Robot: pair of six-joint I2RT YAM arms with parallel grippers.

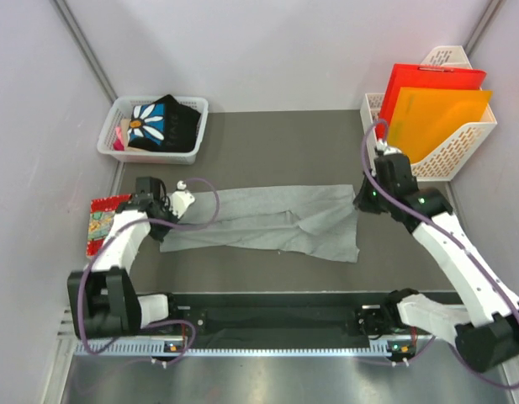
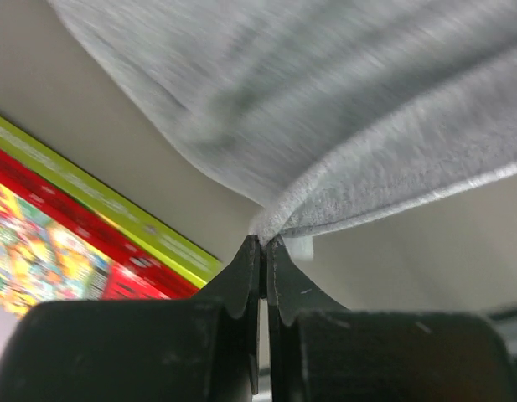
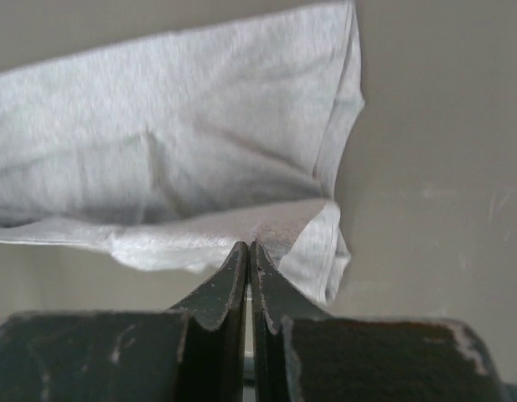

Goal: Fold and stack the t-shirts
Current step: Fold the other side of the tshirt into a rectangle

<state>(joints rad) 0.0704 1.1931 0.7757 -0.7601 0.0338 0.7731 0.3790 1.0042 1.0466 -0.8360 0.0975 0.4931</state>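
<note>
From above, the grey t-shirt (image 1: 267, 220) lies stretched between left gripper (image 1: 173, 204) and right gripper (image 1: 361, 200); the black t-shirt (image 1: 162, 122) sits in a basket (image 1: 194, 105) beyond the left one. Left wrist: jaws pinched tight on a grey corner. Right wrist: jaws clamped on the tee's edge.
</note>
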